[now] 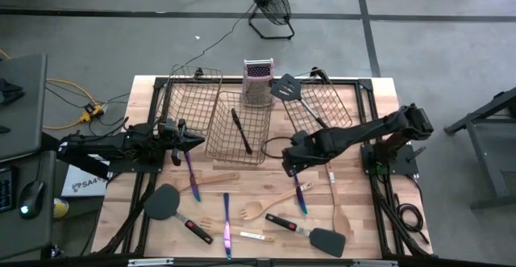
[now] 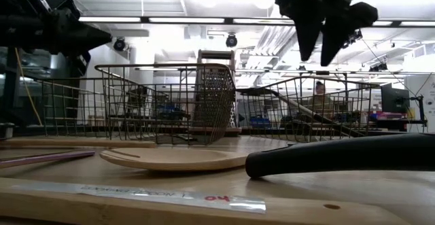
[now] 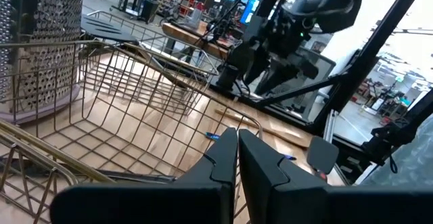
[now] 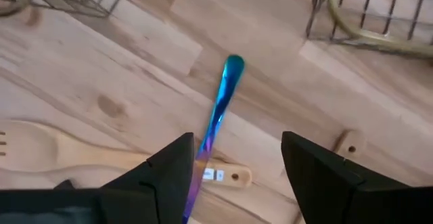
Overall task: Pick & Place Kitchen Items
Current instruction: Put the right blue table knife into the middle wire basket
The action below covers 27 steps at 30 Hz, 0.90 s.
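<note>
My right gripper (image 1: 292,168) (image 4: 237,143) is open and points down, high above the table in the low view (image 2: 319,45). A slim iridescent purple-blue piece of cutlery (image 4: 218,112) (image 1: 301,193) lies flat on the table below it, near one finger. My left gripper (image 1: 192,143) (image 3: 238,149) is shut and empty, level in the air by the middle basket's (image 1: 238,126) left side. A second iridescent piece (image 1: 191,174) lies on the table below it and a third (image 1: 226,223) lies near the front edge. Wooden spoons (image 1: 214,180) (image 1: 334,202), a wooden fork (image 1: 270,205) and black spatulas (image 1: 165,202) (image 1: 322,239) lie on the table.
Three wire baskets stand at the back: the left one (image 1: 189,98), the middle one, which holds a black utensil (image 1: 242,130), and the right one (image 1: 326,106), which holds a black slotted spatula (image 1: 286,88). A metal box grater (image 1: 258,80) stands upright between them. A labelled wooden spatula (image 1: 250,236) lies at the front.
</note>
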Tool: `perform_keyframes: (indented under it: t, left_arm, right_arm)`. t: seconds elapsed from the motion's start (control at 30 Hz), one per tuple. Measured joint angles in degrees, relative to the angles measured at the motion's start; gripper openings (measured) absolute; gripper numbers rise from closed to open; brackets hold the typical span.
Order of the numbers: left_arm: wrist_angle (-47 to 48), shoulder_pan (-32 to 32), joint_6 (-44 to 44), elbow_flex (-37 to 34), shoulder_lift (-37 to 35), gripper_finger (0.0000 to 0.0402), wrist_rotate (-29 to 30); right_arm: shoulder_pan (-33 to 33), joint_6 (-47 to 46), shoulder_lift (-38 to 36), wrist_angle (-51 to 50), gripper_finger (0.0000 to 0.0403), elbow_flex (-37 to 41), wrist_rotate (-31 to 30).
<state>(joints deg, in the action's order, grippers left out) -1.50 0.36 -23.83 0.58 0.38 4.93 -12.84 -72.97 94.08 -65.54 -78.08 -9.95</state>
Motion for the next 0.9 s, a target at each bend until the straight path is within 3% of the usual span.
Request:
perform_keyframes:
  t: [0.43, 0.9]
  left_arm:
    - [0.0, 0.0, 0.0, 0.0, 0.0, 0.0015, 0.0]
    - [0.0, 0.0, 0.0, 0.0, 0.0, 0.0015, 0.0]
  right_arm:
    - [-2.9, -4.1, 0.0, 10.9, 0.0215, 6.0, 1.3]
    - [-3.0, -5.5, 0.0, 13.1, 0.0215, 6.0, -1.5]
